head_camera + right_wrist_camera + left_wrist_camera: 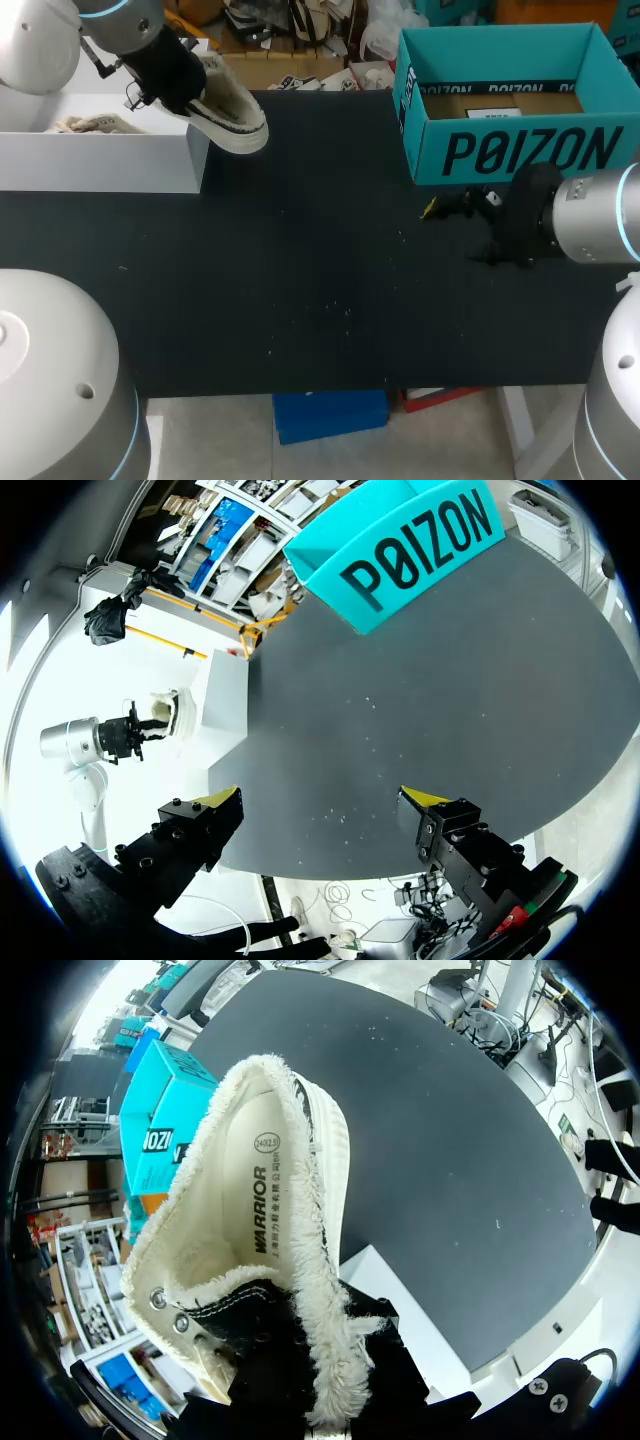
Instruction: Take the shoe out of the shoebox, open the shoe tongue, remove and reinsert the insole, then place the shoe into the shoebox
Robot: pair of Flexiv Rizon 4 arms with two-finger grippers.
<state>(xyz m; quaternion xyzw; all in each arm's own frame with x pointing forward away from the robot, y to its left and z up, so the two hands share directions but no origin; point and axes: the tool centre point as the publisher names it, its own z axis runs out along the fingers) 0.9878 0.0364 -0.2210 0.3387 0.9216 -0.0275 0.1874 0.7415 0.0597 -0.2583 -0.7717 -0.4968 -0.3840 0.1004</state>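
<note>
Far left: long, plain-sided white shoebox [100, 160], rectangular and open-topped, on the matte black table mat [300, 290], which is flecked with pale specks. Inside the white shoebox lies a pale fuzzy second shoe [85, 125], only partly seen. Over the white shoebox's right end, lifted off the mat, is the low-cut cream canvas shoe with shaggy fleece lining [230, 115]. It has a thick off-white rubber sole with dark stitching along the edge, and its heel points out past the box's right corner. The left wrist view looks down into its mouth: printed cream insole [268, 1200] lying flat inside, woolly collar, metal eyelets on a darker panel. The left gripper [320, 1385] is clamped on the shoe's collar near the eyelets, with black fingers on both sides of the fleece and the tips hidden. Well to the right of the white shoebox: teal cardboard box [510, 150], open-topped, with a brown card floor. Also well right of the white shoebox, the right gripper [322, 800] hangs over bare mat, its fingers spread wide, holding and touching nothing.
</note>
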